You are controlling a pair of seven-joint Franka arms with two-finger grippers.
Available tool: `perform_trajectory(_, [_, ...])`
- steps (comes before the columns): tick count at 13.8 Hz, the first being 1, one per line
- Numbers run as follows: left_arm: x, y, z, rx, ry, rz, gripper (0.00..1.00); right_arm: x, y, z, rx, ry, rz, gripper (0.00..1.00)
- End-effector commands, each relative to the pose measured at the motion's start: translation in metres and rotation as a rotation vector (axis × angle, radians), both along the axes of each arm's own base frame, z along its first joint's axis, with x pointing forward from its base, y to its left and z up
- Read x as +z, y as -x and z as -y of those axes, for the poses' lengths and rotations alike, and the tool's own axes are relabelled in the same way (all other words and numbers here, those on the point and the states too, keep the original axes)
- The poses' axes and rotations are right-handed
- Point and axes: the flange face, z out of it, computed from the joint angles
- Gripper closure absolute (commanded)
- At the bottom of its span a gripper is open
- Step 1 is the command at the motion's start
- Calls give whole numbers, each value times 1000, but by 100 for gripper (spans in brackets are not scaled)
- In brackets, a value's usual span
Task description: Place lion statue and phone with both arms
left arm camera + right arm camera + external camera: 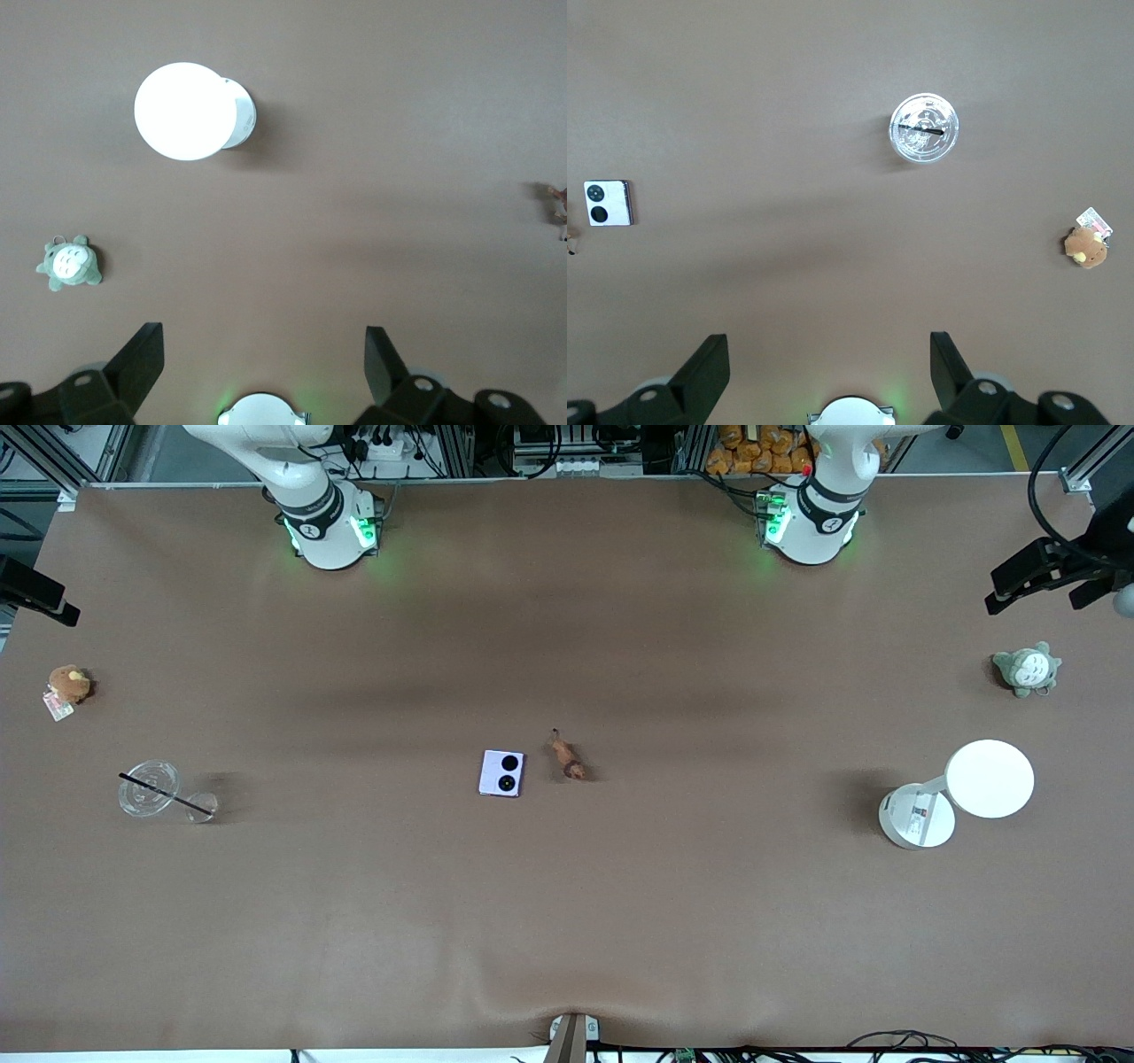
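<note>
The lilac phone [501, 773] lies flat at the table's middle, its two black camera circles up. The orange-brown lion statue [567, 758] lies beside it, toward the left arm's end. In the right wrist view the phone [608, 203] shows at one edge. In the left wrist view only a bit of the lion statue [559, 200] shows at the edge. Both arms wait high over their bases. My left gripper [264, 359] is open and empty. My right gripper [830, 359] is open and empty. Both grippers show in the front view.
A white lamp [961, 790] and a grey-green plush [1026, 669] are at the left arm's end. A clear cup [149, 787] with a black straw and a brown plush with a tag [67, 685] are at the right arm's end.
</note>
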Motion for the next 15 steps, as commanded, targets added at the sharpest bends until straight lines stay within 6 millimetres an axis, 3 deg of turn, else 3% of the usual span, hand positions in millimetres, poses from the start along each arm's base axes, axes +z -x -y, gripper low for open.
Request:
perform_trajectory(1, [-2, -3, -4, 2, -21, -37, 0, 0, 0, -1, -2, 9, -9, 0])
perform_trajectory(4, [-2, -5, 2, -1, -22, -35, 0, 2, 1, 3, -10, 11, -8, 0])
perform_trajectory(6, [-12, -11, 5, -8, -23, -55, 0, 0, 2, 3, -10, 10, -17, 0])
perform_trajectory(15, [-10, -11, 11, -18, -21, -46, 0, -2, 0, 4, -13, 10, -17, 0])
